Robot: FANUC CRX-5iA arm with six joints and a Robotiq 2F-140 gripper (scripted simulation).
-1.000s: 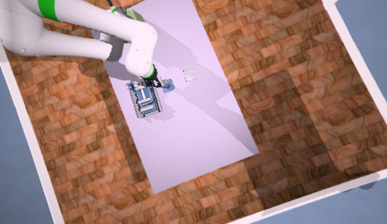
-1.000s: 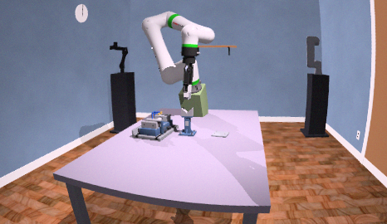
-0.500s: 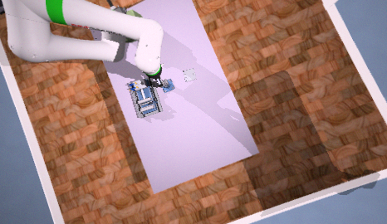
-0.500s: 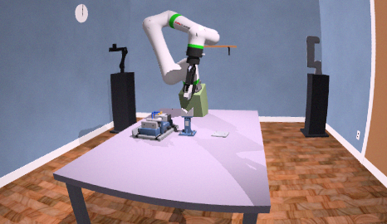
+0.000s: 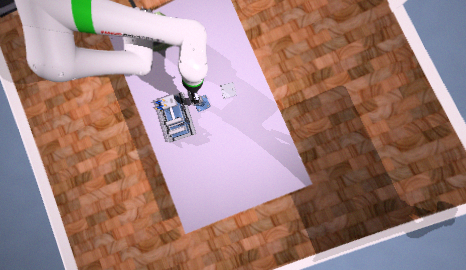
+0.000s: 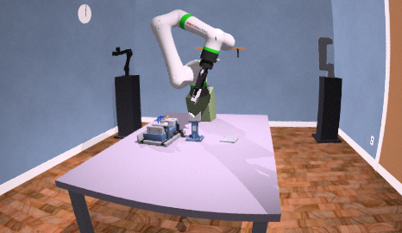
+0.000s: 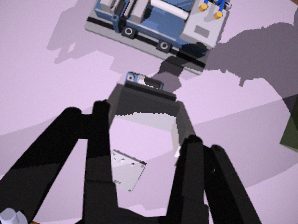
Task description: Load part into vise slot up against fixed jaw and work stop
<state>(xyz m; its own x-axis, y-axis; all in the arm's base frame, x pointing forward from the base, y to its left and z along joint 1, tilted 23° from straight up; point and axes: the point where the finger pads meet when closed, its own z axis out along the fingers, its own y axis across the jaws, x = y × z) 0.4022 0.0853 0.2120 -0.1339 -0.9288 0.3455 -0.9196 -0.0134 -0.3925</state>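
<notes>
End effector (image 7: 148, 137) clamps part (image 7: 147, 106), held high over V-block (image 6: 194, 133), frame centre; likely reorienting before vise (image 6: 159, 133), lower left.

Showing one large white arm (image 6: 172, 46), one pincer (image 7: 143, 156), one part (image 7: 143, 111), one vise (image 6: 159, 133), one V-block (image 6: 195, 133), one plate (image 6: 229, 140), one desk (image 6: 181, 179), two pedestals (image 6: 128, 103), one clock (image 6: 84, 13).

pale lilac table (image 6: 224, 171) carries the vise (image 6: 159, 133), v-block (image 6: 195, 133) and infeed plate (image 6: 229, 140).
</notes>
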